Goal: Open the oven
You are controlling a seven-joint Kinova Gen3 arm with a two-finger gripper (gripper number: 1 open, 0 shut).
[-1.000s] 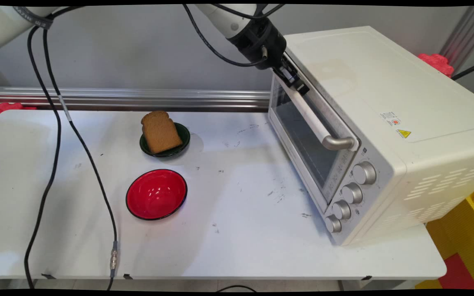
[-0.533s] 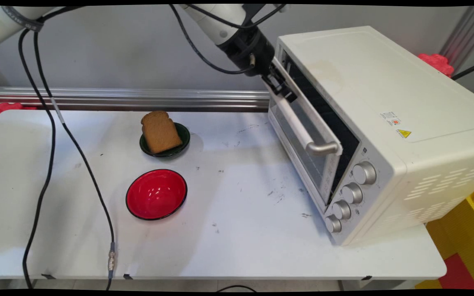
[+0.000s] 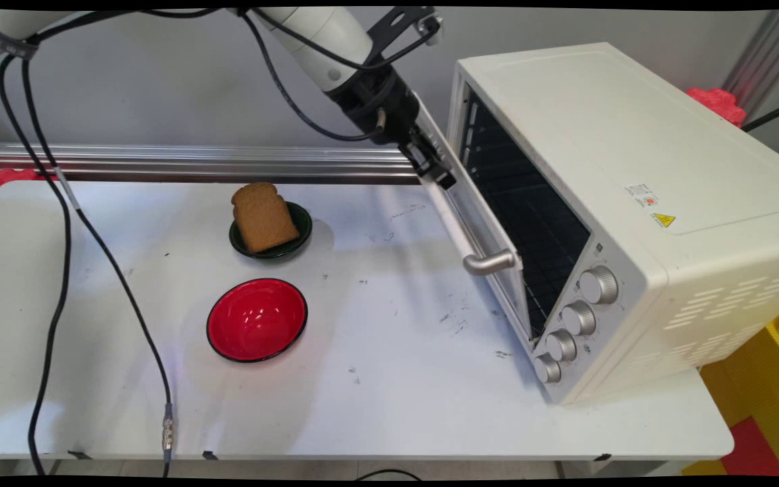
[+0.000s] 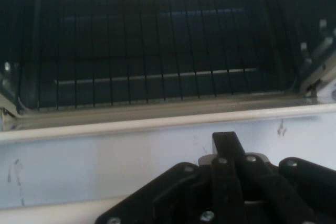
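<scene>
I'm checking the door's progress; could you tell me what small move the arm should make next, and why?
Probably keep drawing the handle down and outward: the shut gripper is hooked behind it near its far end, and the oven door hangs only part-open, its rack exposed.

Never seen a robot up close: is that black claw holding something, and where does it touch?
No: the black two-finger gripper is hooked behind the cream toaster oven's door handle bar near its far end.

White arm (image 3: 315,34) trailing black cables (image 3: 58,203), ending in a black screw-studded hand (image 3: 438,172).
</scene>
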